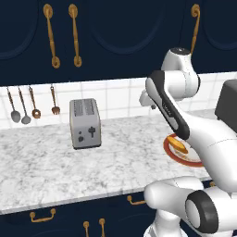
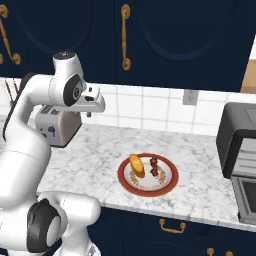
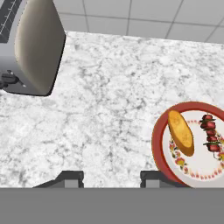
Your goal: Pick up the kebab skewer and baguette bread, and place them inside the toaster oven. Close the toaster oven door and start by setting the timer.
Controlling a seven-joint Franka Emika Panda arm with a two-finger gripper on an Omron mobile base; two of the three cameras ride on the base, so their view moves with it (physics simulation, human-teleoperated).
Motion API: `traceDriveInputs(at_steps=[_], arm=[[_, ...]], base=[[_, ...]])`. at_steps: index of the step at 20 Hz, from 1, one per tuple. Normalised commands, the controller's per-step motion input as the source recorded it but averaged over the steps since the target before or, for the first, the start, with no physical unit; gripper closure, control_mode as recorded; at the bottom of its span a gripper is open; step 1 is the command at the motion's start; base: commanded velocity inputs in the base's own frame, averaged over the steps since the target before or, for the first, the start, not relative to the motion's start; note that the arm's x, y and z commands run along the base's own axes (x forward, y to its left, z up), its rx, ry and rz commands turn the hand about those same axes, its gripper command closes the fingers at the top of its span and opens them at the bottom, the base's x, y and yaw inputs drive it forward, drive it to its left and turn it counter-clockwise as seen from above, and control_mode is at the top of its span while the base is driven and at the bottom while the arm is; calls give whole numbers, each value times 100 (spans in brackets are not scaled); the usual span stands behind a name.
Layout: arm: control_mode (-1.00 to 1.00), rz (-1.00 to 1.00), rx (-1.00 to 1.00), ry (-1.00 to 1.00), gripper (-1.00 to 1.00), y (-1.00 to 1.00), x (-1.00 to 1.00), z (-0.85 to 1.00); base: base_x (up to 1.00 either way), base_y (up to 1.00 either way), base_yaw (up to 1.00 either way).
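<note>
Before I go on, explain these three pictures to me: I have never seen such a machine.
This is a white robot arm with dark joints in a simulated kitchen. Two pictures come from cameras behind it, left and right. The third looks along its two-finger gripper, which hangs above the counter with jaws apart, holding nothing. On the grey marble counter stands a red-rimmed patterned plate bearing a small golden baguette bread and a kebab skewer of dark red chunks, side by side. A silver two-slot toaster stands left; a dark grey toaster oven stands right.

White arm raised, claw [image 3: 111, 177] empty, 2 fingers parted
</note>
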Motion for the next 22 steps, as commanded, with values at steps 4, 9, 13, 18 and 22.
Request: traceDriveInputs(at_steps=[4, 9, 13, 18, 22], arm=[[100, 0, 0, 0, -100, 0, 0, 0], [100, 0, 0, 0, -100, 0, 0, 0], [100, 0, 0, 0, -100, 0, 0, 0], [100, 0, 0, 0, -100, 0, 0, 0], [100, 0, 0, 0, -100, 0, 0, 0]], base=[[0, 0, 0], [-67, -20, 0], [-24, -86, -1], [5, -95, -1], [25, -79, 0]])
